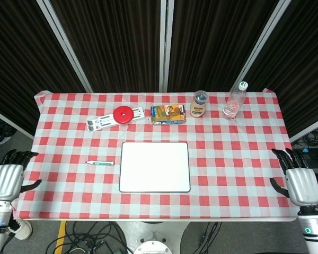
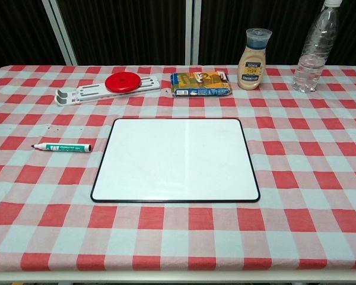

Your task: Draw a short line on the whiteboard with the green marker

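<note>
Red-checked table (image 1: 244, 159) before dark curtains. Whiteboard (image 1: 155, 166) lies central, blank. Green marker (image 1: 100, 163) lies just left of the whiteboard, untouched. Left hand (image 1: 6, 180) and right hand (image 1: 299, 182) flank the whiteboard at the table's edges, fingers spread, holding nothing.

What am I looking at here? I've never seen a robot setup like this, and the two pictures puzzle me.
One robot, two of its own cameras. The head view looks down on the checked table; the chest view looks across it. The left hand is moving in over the table's edge and the right hand waits at the other side, fingers apart, holding nothing. On the table lie a blank whiteboard and, beside it, the green marker. Along the far edge are a white stand with a red disc, a snack packet, a sauce bottle and a water bottle.
</note>
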Robot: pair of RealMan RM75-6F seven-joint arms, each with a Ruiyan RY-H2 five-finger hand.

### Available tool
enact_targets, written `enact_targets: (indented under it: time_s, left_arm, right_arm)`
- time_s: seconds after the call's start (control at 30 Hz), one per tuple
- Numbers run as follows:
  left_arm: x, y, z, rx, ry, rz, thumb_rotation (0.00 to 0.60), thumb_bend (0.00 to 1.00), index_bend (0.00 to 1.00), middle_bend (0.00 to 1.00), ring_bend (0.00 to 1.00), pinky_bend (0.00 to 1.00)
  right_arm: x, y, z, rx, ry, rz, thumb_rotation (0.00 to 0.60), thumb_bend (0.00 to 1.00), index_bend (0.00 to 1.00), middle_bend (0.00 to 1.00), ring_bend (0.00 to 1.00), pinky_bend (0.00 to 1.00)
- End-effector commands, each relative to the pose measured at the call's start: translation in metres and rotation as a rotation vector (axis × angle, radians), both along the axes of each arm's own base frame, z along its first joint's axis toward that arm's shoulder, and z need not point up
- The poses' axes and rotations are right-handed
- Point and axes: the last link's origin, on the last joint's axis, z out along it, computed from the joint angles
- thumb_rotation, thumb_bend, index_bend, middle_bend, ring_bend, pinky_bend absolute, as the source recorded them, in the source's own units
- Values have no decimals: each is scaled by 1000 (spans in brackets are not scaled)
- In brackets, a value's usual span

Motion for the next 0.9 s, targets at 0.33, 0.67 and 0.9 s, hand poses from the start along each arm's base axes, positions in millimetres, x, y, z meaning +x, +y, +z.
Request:
enact_targets:
  time_s: [0.33, 0.67, 0.9]
  left_arm:
    - [74, 93, -66, -233, 106, -207, 600, 144, 427, 410, 678, 884]
    - [107, 104, -145, -388, 252, -139, 600, 165, 429, 427, 754, 935]
    - [117, 102, -171, -400, 296, -79, 600, 189, 430, 428, 767, 940]
  right_arm:
    - [-3, -2, 8, -7, 6, 1, 600, 161, 115, 168, 90, 106]
    - [-9, -3, 11, -4, 6, -23, 600, 162, 114, 168, 90, 106]
    - [-12, -4, 12, -3, 1, -28, 600, 161, 115, 168, 90, 106]
